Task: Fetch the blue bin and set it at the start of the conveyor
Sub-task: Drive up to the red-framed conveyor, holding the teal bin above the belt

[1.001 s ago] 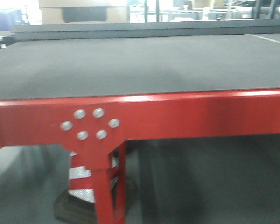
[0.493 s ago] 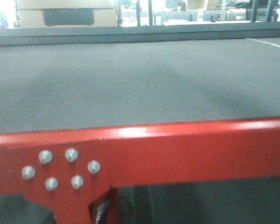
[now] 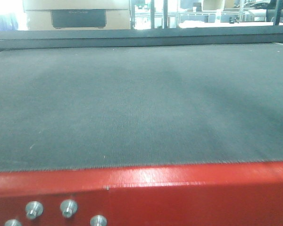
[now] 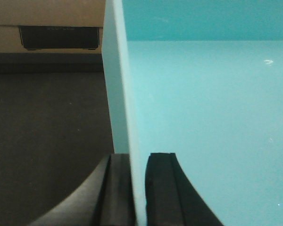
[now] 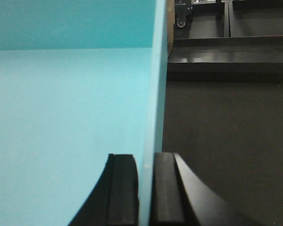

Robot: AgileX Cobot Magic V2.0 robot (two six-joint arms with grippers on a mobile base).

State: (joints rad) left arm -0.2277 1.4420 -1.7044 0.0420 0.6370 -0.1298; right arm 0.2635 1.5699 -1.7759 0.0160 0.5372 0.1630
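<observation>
My left gripper (image 4: 137,188) is clamped on the left wall of the blue bin (image 4: 203,117), with one black finger (image 4: 119,188) outside the wall and the other inside, both pressed flat against the plastic. From that pinch the thin wall runs straight up toward 12 o'clock. The smooth turquoise interior fills everything toward 3 o'clock, and a dark matte surface lies at 9 o'clock.

My right gripper (image 5: 145,188) mirrors this, closed on the opposite wall with a finger on each face. Here the bin's interior spreads toward 9 o'clock and a dark surface toward 3 o'clock. So the bin hangs between my two arms, held by both side walls. I cannot tell whether its base touches anything.

In the front view, the conveyor start (image 3: 141,103) fills most of the picture as a wide grey textured belt. Its glossy red frame (image 3: 188,193) runs across at 6 o'clock, with silver buttons (image 3: 68,207) at 7 o'clock. Past the far edge of the belt, a beige unit with a dark panel (image 3: 78,18) sits at 11 o'clock. The bin does not show in this view.
</observation>
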